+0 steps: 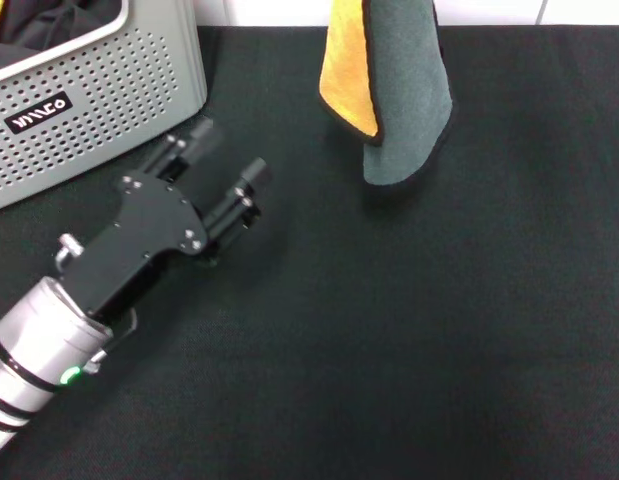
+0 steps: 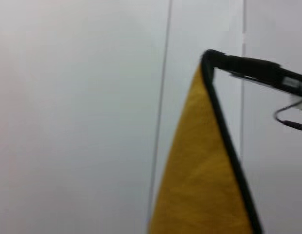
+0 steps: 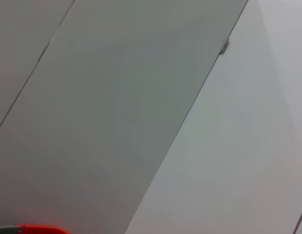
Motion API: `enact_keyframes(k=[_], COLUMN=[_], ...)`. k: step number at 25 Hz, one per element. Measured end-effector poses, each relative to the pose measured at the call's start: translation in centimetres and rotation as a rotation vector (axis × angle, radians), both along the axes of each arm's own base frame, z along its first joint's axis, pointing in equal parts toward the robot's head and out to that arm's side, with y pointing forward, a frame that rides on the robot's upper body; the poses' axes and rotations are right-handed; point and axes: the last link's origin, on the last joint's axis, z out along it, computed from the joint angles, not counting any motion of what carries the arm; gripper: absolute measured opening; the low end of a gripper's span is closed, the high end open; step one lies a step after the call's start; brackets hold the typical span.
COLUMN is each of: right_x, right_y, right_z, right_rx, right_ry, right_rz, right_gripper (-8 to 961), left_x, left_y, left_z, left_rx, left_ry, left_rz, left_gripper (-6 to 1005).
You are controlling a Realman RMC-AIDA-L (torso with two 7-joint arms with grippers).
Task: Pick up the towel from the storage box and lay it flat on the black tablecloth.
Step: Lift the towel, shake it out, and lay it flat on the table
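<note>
towel (image 1: 404, 90) hanging above black tablecloth (image 1: 439, 330) — left tool (image 1: 221, 165) open, empty, beside storage box (image 1: 109, 90)

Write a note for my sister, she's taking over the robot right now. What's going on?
Left gripper: open, holding nothing, well above the black tablecloth beside the storage box.
Right gripper: not visible in the head view; a dark clamp-like part in the left wrist view holds the towel's top corner.
Towel: out of the box, hanging folded above the cloth, yellow side and grey-green side both showing.
Done: towel lifted out.
Left: lower it and spread it flat.
</note>
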Motion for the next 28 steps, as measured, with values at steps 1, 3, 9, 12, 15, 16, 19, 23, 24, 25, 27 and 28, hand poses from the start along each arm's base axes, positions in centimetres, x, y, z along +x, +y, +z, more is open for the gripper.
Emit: enact_keyframes(k=[1,3,9,12,15,16,19,23,24,25,27,28], right_x=[-0.1,-0.2,-0.6,-1.0,-1.6,-1.8,-2.5,-2.8,-2.9,-2.9,-2.9,-3.0], right_y=[0.1,0.3,0.9,1.2,1.6,1.7,1.8,2.0,2.0,1.9,1.9,1.9], right_z=[0.0,-0.1,-0.9,-1.5,-2.4,-2.7,-3.4,-3.8,-3.8,-3.8,-3.8,-3.8], right_rx=[0.000,0.003,-0.005,-0.004,-0.008,-0.010,-0.017,-0.023,-0.025,-0.026,-0.029,-0.029], right_ry=[0.000,0.001,0.002,0.003,-0.004,-0.006,-0.014,-0.017,-0.016,-0.015,-0.012,-0.011], right_rz=[0.000,-0.006,-0.018,-0.026,-0.030,-0.029,-0.023,-0.020,-0.020,-0.019,-0.019,-0.018], right_gripper=[14,15,16,17,18,18,18,19,20,20,20,20], left_x=[0.1,0.3,0.9,1.4,2.1,2.3,2.8,3.0,3.0,3.1,3.1,3.1], left_y=[0.0,0.0,0.5,1.0,1.7,1.9,2.4,3.0,3.1,3.2,3.5,3.6], left_z=[-0.2,-0.3,-0.5,-0.5,-0.6,-0.7,-0.9,-1.0,-1.0,-1.0,-1.0,-1.1], left_rx=[-0.011,-0.019,-0.019,-0.008,0.008,0.015,0.046,0.131,0.157,0.171,0.185,0.186], left_ry=[0.003,0.009,0.020,0.030,0.047,0.053,0.075,0.126,0.135,0.137,0.134,0.135], left_rz=[-0.010,-0.021,-0.053,-0.076,-0.105,-0.111,-0.118,-0.107,-0.096,-0.087,-0.067,-0.064], left_gripper=[681,681,678,676,674,673,671,668,668,667,666,665])
